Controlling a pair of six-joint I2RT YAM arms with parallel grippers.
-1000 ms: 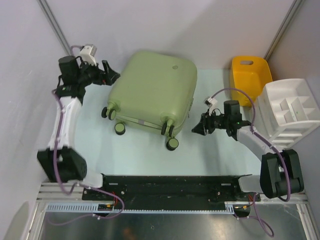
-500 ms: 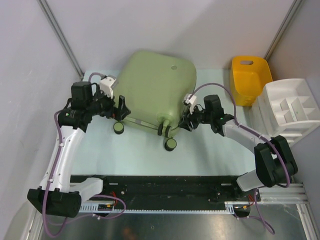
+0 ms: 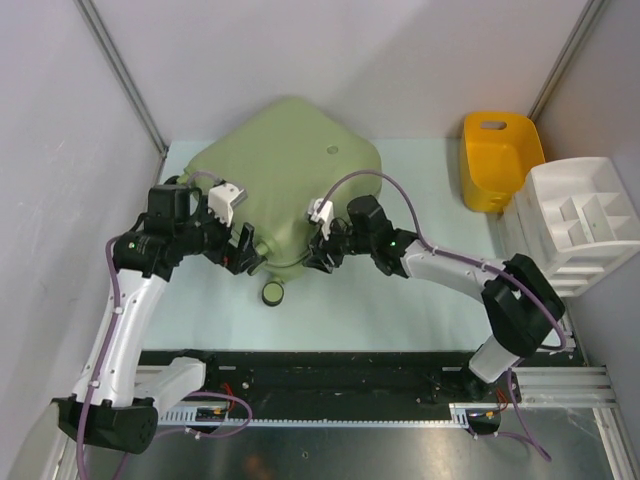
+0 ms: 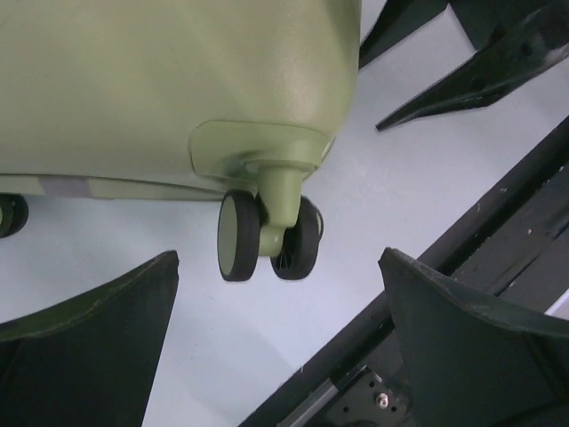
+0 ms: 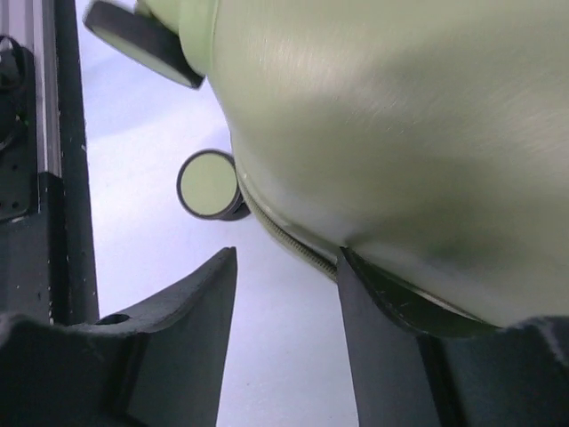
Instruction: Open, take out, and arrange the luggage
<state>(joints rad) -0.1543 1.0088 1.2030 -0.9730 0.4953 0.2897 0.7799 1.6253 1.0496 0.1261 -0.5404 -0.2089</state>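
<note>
Luggage [image 3: 290,170] tilted. L gripper [image 4: 277,258] spread wide, empty, by wheel [image 4: 238,249]. R gripper [image 5: 286,258] half-open, finger [image 5: 382,338] at zip seam, nothing clamped. Table [image 4: 373,205] strip btwn wheel & rail [image 4: 498,222].

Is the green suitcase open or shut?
Shut. From above, the suitcase shows only its green shell. In the right wrist view its two halves meet at the zipper seam, with no inside lining showing.

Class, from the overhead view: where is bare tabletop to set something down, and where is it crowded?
Bare table lies between the luggage and the yellow tub, and along the near strip before the black rail. Crowded: the luggage's near edge, where left end effector, right end effector and a wheel gather.
</note>
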